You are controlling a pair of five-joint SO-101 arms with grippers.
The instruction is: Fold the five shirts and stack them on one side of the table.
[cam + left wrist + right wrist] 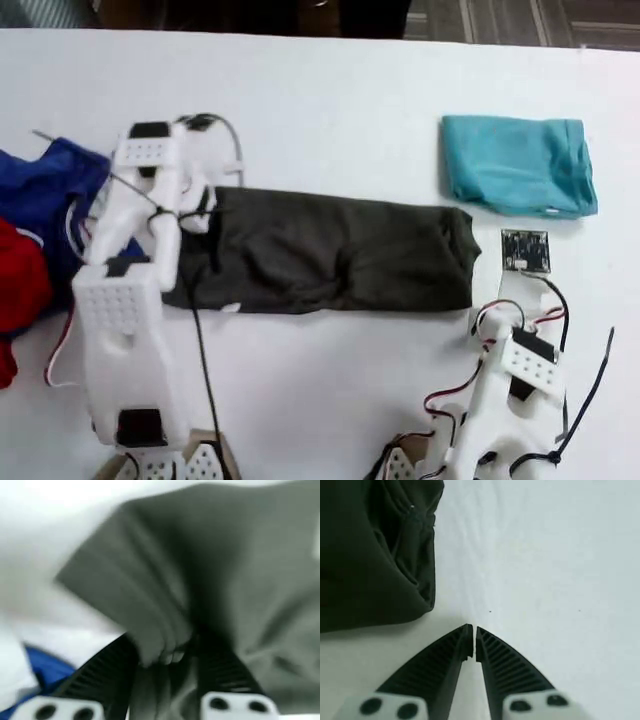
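Left gripper [165,652] pinches a fold of the dark shirt [330,255] lying mid-table; right gripper [474,636] clenched empty at 5 o'clock; folded teal shirt [518,165] at 2 o'clock.

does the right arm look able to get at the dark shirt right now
Probably yes: the right claw is shut and empty, just beside the dark shirt, with nothing between them. It would need to open first.
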